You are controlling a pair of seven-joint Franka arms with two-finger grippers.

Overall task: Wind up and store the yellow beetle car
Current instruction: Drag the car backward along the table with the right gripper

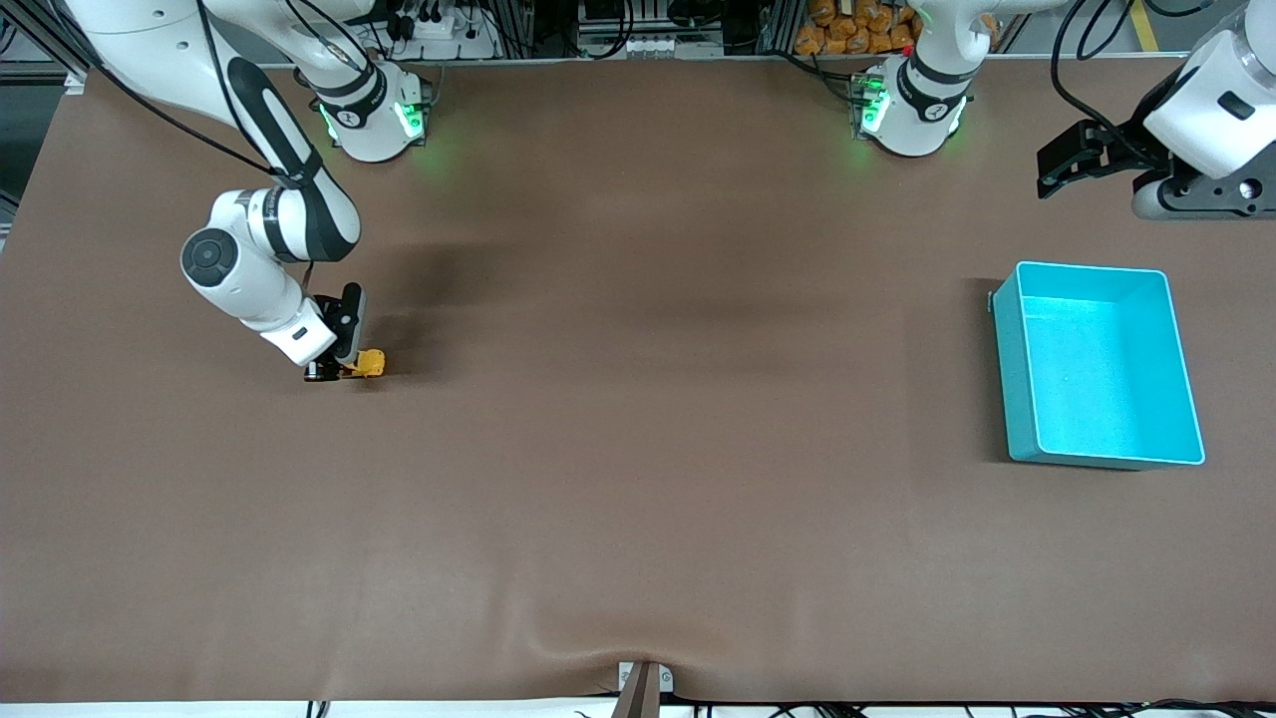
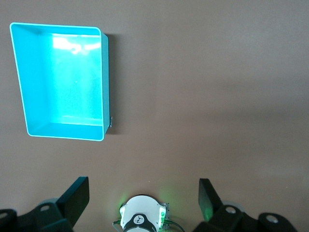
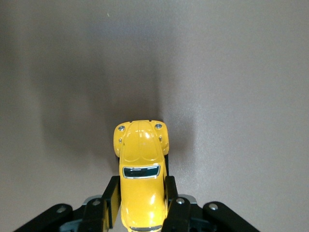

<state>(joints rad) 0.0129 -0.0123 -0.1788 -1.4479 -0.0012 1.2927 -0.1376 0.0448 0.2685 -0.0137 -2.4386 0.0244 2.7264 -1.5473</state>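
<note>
The yellow beetle car (image 1: 371,364) rests on the brown table toward the right arm's end. My right gripper (image 1: 344,361) is low at the table and shut on the car's rear body. In the right wrist view the car (image 3: 140,159) sticks out nose first between the two black fingers (image 3: 112,200), which press its sides. My left gripper (image 1: 1072,160) is open and empty, held up over the table at the left arm's end, where that arm waits. In the left wrist view its fingers (image 2: 77,193) stand wide apart.
An empty teal bin (image 1: 1012,369) stands on the table toward the left arm's end, below the left gripper; it also shows in the left wrist view (image 2: 105,82). The brown mat has a small ridge at its edge nearest the front camera (image 1: 598,643).
</note>
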